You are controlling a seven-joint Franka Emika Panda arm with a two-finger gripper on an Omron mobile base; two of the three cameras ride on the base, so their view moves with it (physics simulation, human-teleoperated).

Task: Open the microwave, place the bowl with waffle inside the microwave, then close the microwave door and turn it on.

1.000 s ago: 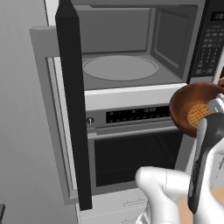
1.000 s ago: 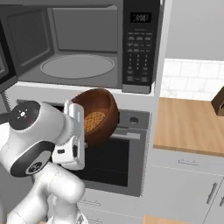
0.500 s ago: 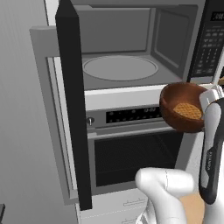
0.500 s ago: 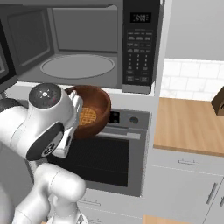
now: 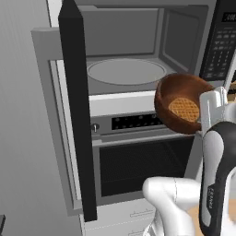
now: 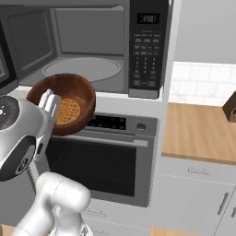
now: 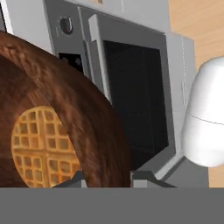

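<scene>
While door (image 5: 77, 106) open, waffle (image 7: 41, 146) gridded.

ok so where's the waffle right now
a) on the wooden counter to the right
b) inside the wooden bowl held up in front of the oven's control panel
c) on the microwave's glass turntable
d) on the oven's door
b: the waffle lies in the wooden bowl, whose rim is clamped between the fingers, just below the open microwave; its turntable is bare.
</scene>
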